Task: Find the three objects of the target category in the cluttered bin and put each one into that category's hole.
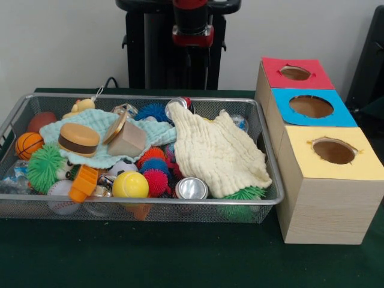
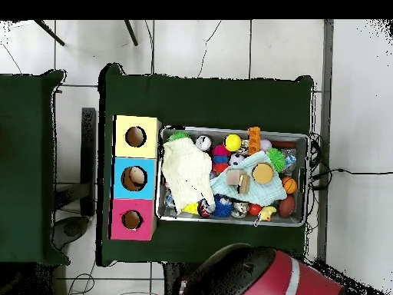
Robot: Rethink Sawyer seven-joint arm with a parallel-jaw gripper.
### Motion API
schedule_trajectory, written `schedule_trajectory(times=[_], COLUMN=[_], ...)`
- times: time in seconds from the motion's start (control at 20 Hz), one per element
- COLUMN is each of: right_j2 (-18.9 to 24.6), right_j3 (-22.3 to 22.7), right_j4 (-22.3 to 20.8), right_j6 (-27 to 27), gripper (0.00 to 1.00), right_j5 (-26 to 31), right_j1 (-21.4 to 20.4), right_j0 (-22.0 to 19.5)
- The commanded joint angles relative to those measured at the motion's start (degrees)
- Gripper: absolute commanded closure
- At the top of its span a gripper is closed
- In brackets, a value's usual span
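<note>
Up at the pedestal side the arm (image 1: 192, 27) is drawn back behind the bin, and only its red and black body shows, so I cannot tell how its tool stands. Inside the wire bin (image 1: 273, 174) a cream cloth (image 1: 219, 153) covers the end nearest the box, while a toy burger (image 1: 78, 139) on a mint cloth (image 1: 99, 123), a yellow ball (image 1: 130, 185), a basketball (image 1: 28, 144) and a green spiky ball (image 1: 45, 167) crowd the other end. Just beside the bin's short end stands the wooden box (image 1: 324, 204), with its red (image 1: 295, 72), blue (image 1: 311, 106) and yellow (image 1: 333, 151) holes in a row.
</note>
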Motion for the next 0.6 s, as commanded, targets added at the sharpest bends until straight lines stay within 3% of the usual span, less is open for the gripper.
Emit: schedule_trajectory(times=[0.05,0.3,0.6], right_j2=[-4.3,-7.6,-9.3], right_j3=[4.0,6.3,6.6], right_j4=[-0.3,-0.8,2.0], right_j6=[17.3,20.8,23.1], gripper=[0.0,0.0,0.0], right_j5=[-16.3,-30.0,-43.7], right_j1=[10.7,21.0,32.5], right_j0=[4.2,7.9,11.5])
